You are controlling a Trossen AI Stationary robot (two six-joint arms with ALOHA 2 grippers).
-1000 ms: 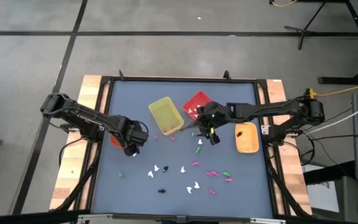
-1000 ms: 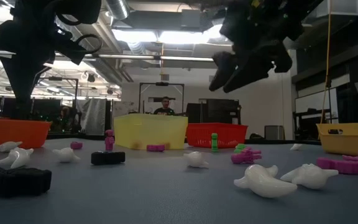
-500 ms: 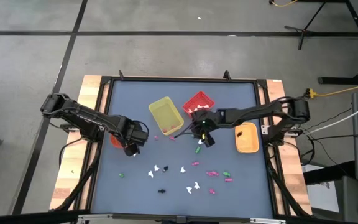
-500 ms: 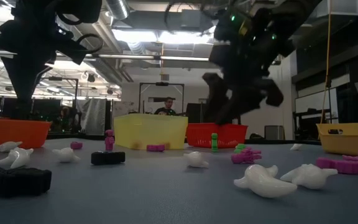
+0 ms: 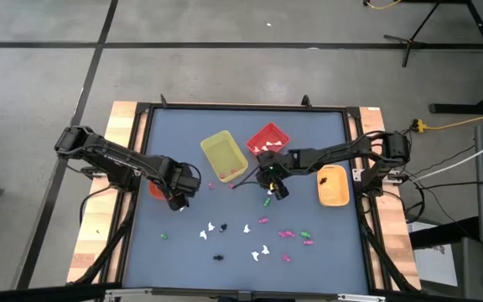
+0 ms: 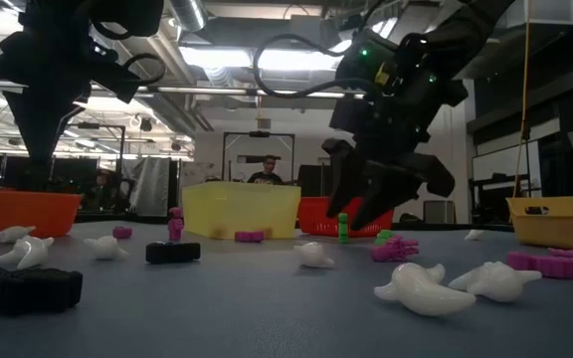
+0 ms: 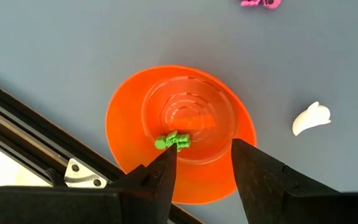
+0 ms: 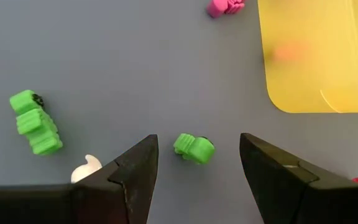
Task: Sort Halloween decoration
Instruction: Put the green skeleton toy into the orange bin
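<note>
Small Halloween decorations in white (image 5: 210, 228), pink (image 5: 287, 234), green and black lie scattered on the blue table. My right gripper (image 5: 269, 190) hangs open just above the table, near the yellow bin's corner. In its wrist view a green trinket (image 8: 194, 148) lies on the table ahead of the gap between its fingers, untouched. Another green one (image 8: 35, 122) and a white one (image 8: 87, 168) lie to the side. My left gripper (image 5: 177, 200) stands open over the orange bowl (image 7: 129, 106), which holds one green trinket (image 7: 173, 142).
A yellow bin (image 5: 224, 156) and a red bin (image 5: 267, 138) stand at the table's far middle. An orange tray (image 5: 333, 186) with a dark piece in it sits at the right. A person shows in the room behind the table in the low view.
My right gripper has come down toward the table and gone a little toward its left edge, tipping its fingers further downward. It now hangs low over the green trinkets and has stayed open. The left arm has kept still.
</note>
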